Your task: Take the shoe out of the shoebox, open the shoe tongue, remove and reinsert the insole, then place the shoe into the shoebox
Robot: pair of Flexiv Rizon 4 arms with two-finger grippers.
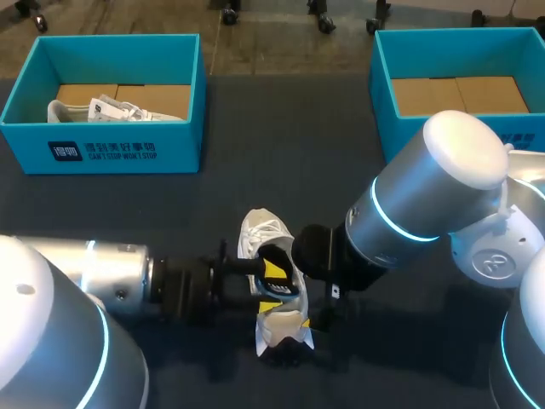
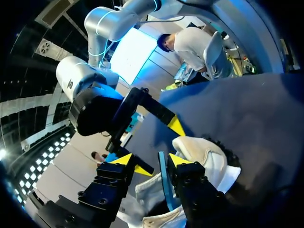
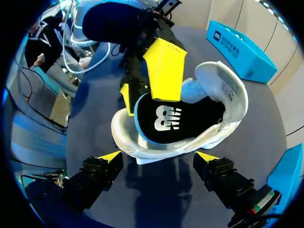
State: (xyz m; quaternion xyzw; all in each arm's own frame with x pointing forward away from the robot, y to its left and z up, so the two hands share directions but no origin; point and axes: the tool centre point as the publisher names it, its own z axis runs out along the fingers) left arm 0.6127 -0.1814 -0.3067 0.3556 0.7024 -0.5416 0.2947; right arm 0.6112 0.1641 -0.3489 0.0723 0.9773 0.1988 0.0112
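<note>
The left gripper (image 2: 151, 161) straddles the black insole's edge, hold unclear; the right gripper (image 3: 159, 156) is spread and empty by the shoe.

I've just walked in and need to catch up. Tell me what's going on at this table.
A white shoe is out on the table between both arms. The left gripper is at the shoe's opening, by the black insole, which lies inside the shoe. The right gripper is open and sits just short of the shoe, touching nothing. A second shoe lies in the far left shoebox.
</note>
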